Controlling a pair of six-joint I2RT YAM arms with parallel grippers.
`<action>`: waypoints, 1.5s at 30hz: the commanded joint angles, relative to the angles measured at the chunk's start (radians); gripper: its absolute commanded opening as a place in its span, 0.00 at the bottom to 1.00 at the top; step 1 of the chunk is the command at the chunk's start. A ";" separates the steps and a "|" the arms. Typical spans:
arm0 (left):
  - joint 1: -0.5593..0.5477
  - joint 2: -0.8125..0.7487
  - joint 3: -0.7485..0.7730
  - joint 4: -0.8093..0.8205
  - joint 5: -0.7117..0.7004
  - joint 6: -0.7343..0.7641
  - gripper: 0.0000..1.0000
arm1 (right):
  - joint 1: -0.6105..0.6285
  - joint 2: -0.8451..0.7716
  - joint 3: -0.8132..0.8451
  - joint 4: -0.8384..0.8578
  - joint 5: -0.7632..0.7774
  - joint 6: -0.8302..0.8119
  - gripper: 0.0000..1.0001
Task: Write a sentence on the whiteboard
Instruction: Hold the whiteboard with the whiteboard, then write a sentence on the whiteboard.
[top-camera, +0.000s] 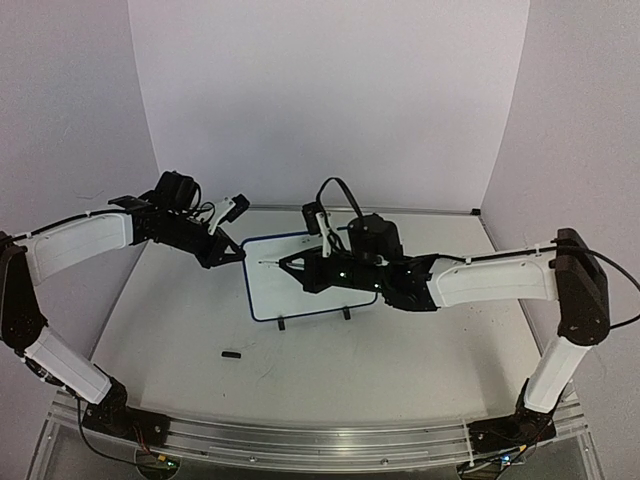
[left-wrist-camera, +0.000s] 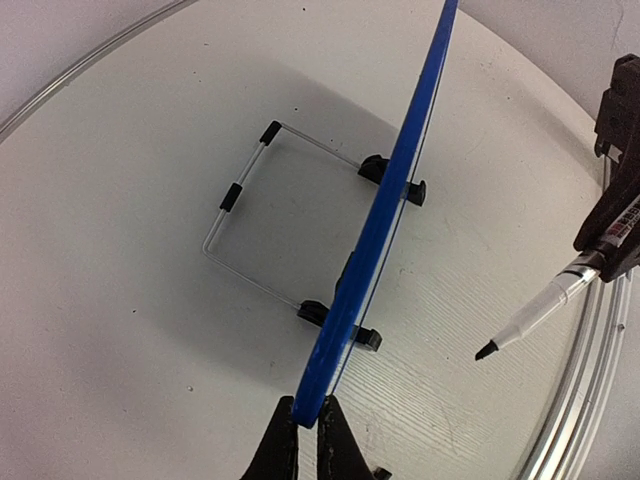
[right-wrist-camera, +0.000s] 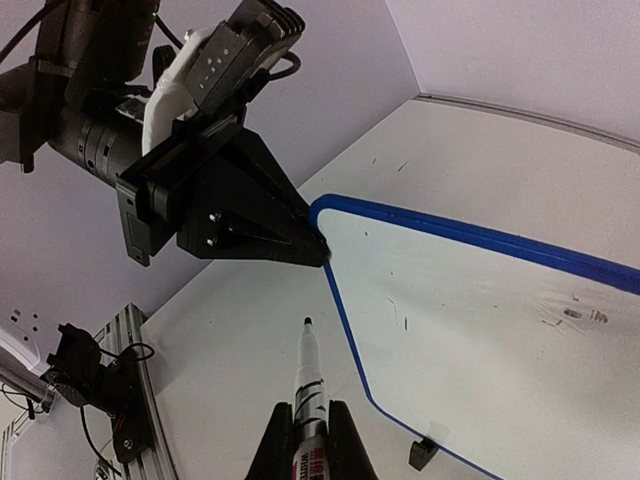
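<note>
Clamping whiteboard (top-camera: 300, 295) corner: left gripper (left-wrist-camera: 305, 420) | holding marker (right-wrist-camera: 308, 365) beside it: right gripper (right-wrist-camera: 310, 432)

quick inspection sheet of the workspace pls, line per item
surface: white table, lightly scuffed
job's things: whiteboard propped on a wire stand; no writing seen, only faint specks
clutter: small black piece lying in front of the board, perhaps a cap
grippers: left gripper fingers shut on the board's corner; right gripper shut on an uncapped marker, tip beside the board, not touching
cables: black cable looping above the right wrist
surroundings: plain pale walls; metal rail at the near edge
</note>
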 joint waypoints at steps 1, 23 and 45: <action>0.003 -0.018 -0.014 0.026 -0.007 0.029 0.01 | 0.004 0.031 0.059 0.064 0.005 -0.012 0.00; 0.003 -0.022 -0.019 0.026 -0.030 0.035 0.00 | 0.000 0.107 0.137 0.082 0.062 -0.017 0.00; 0.004 -0.023 -0.019 0.025 -0.028 0.037 0.00 | -0.011 0.134 0.129 0.081 0.131 0.002 0.00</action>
